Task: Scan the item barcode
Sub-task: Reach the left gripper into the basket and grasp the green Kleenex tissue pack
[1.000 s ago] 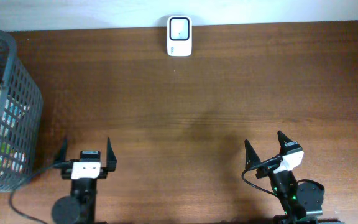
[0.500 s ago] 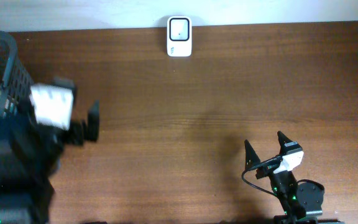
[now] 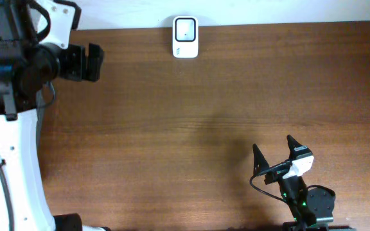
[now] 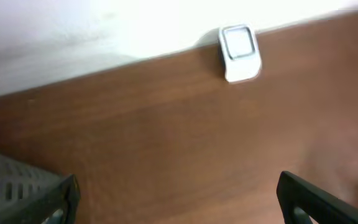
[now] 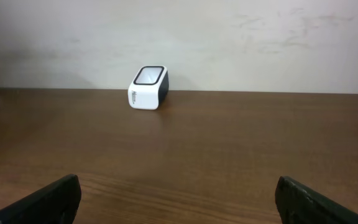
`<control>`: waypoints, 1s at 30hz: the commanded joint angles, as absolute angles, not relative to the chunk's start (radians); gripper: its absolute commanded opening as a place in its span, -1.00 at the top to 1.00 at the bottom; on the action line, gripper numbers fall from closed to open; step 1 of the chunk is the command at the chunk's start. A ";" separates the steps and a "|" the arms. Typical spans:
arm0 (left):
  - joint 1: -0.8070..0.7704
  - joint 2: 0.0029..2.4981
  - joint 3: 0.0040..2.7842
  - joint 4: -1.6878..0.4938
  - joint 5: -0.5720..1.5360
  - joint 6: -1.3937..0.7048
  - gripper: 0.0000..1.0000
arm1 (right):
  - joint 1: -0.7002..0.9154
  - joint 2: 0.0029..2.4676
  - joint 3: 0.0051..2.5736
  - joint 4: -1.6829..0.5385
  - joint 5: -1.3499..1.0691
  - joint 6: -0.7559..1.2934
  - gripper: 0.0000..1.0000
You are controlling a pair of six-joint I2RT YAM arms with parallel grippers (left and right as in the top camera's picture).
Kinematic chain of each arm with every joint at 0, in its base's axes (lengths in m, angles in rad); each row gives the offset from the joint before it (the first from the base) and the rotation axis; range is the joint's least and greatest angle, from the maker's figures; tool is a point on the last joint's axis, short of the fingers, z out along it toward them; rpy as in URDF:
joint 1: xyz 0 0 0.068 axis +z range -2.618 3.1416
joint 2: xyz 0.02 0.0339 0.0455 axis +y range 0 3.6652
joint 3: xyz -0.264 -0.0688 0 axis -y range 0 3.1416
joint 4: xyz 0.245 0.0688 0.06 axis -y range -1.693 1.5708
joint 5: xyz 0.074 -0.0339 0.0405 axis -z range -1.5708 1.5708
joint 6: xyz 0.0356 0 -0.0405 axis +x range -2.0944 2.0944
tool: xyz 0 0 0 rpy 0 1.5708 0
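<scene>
Risk of a snag on grey lattice basket (image 4: 8,183), left of scanner (image 3: 185,37), or of a barcode turned away from its dark window. Item itself out of sight. Left gripper (image 4: 178,186) and right gripper (image 3: 273,146), both nearer than scanner, spread wide, empty. Glossy, rounded white scanner on matte wood-grain table (image 3: 204,102).

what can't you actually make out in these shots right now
- The grey basket: the left wrist view shows only a blurred corner, cut by the bottom-left edge; overhead, the left arm covers that side.
- The item and its barcode: in no view.
- Lettering on the scanner: too small in the right wrist view, blurred in the left wrist view.
- The left pincer: only its finger ends show, at the bottom edge of its own view.
</scene>
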State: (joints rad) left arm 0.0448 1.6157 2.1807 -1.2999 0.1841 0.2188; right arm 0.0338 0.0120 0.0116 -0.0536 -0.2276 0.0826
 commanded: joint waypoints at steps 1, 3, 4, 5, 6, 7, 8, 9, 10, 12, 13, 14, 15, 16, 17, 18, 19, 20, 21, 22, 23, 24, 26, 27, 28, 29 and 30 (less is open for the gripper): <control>0.137 1.606 2.225 -1.238 0.016 0.000 -0.99 | 0.039 0.006 0.006 -0.057 -0.233 0.086 -0.97; 0.219 1.606 2.234 -1.225 -0.060 -0.103 -0.99 | 0.039 0.006 0.006 -0.057 -0.233 0.086 -0.97; 0.265 1.606 2.236 -1.224 -0.111 -0.157 -0.98 | 0.039 0.006 0.006 -0.057 -0.233 0.086 -0.97; 0.310 1.606 2.236 -1.223 -0.164 -0.210 -0.99 | 0.039 0.006 0.006 -0.057 -0.233 0.086 -0.97; 0.353 1.608 2.236 -1.219 -0.201 -0.244 -0.99 | 0.039 0.006 0.006 -0.057 -0.233 0.086 -0.97; 0.393 1.612 2.236 -1.213 -0.220 -0.255 -0.99 | 0.039 0.006 0.006 -0.057 -0.233 0.086 -0.97; 0.431 1.615 2.236 -1.208 -0.233 -0.254 -0.99 | 0.039 0.006 0.006 -0.057 -0.233 0.086 -0.97; 0.469 1.618 2.236 -1.203 -0.233 -0.254 -0.99 | 0.039 0.006 0.006 -0.057 -0.233 0.086 -0.97; 0.504 1.624 2.236 -1.199 -0.232 -0.254 -0.99 | 0.039 0.006 0.006 -0.057 -0.233 0.086 -0.97; 0.574 1.644 2.236 -1.200 -0.225 -0.254 -0.99 | 0.039 0.006 0.006 -0.057 -0.233 0.086 -0.97; 0.604 1.663 2.235 -1.211 -0.225 -0.254 -1.00 | 0.039 0.006 0.006 -0.057 -0.233 0.086 -0.97; 0.618 1.680 2.232 -1.220 -0.225 -0.254 -1.00 | 0.039 0.006 0.006 -0.057 -0.233 0.086 -0.97; 0.629 1.701 2.223 -1.234 -0.225 -0.254 -0.99 | 0.039 0.006 0.006 -0.057 -0.233 0.086 -0.97; 0.636 1.721 2.216 -1.250 -0.226 -0.254 -0.97 | 0.039 0.006 0.006 -0.057 -0.233 0.086 -0.97; 0.643 1.743 2.207 -1.266 -0.226 -0.254 -0.96 | 0.039 0.006 0.006 -0.057 -0.233 0.086 -0.97; 0.652 1.767 2.199 -1.279 -0.225 -0.254 -0.96 | 0.039 0.006 0.006 -0.057 -0.233 0.086 -0.97; 0.664 1.797 2.187 -1.296 -0.225 -0.254 -0.95 | 0.039 0.006 0.006 -0.057 -0.233 0.086 -0.97; 0.678 1.823 2.174 -1.312 -0.223 -0.254 -0.94 | 0.039 0.006 0.006 -0.057 -0.233 0.086 -0.97; 0.692 1.846 2.159 -1.325 -0.221 -0.253 -0.94 | 0.039 0.006 0.006 -0.057 -0.233 0.086 -0.97; 0.702 1.860 2.142 -1.334 -0.221 -0.253 -0.93 | 0.039 0.006 0.006 -0.057 -0.233 0.086 -0.97; 0.714 1.876 2.118 -1.340 -0.210 -0.243 -0.92 | 0.039 0.006 0.006 -0.057 -0.233 0.086 -0.97; 0.722 1.884 2.104 -1.337 -0.190 -0.221 -0.90 | 0.039 0.006 0.006 -0.057 -0.233 0.086 -0.97; 0.748 1.905 2.043 -1.317 -0.147 -0.181 -0.88 | 0.039 0.006 0.006 -0.057 -0.233 0.086 -0.97; 0.759 1.909 2.013 -1.302 -0.147 -0.181 -0.88 | 0.039 0.006 0.006 -0.057 -0.233 0.086 -0.97; 0.768 1.909 1.984 -1.283 -0.143 -0.172 -0.89 | 0.039 0.006 0.006 -0.057 -0.233 0.086 -0.97; 0.777 1.909 1.945 -1.253 -0.118 -0.131 -0.92 | 0.039 0.006 0.006 -0.057 -0.233 0.086 -0.97; 0.782 1.909 1.909 -1.224 -0.089 -0.085 -0.96 | 0.039 0.006 0.006 -0.057 -0.233 0.086 -0.97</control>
State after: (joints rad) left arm 0.7578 1.9095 1.9888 -1.2747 -0.1661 -0.1940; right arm 0.0338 0.0120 0.0116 -0.0536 -0.2272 0.0826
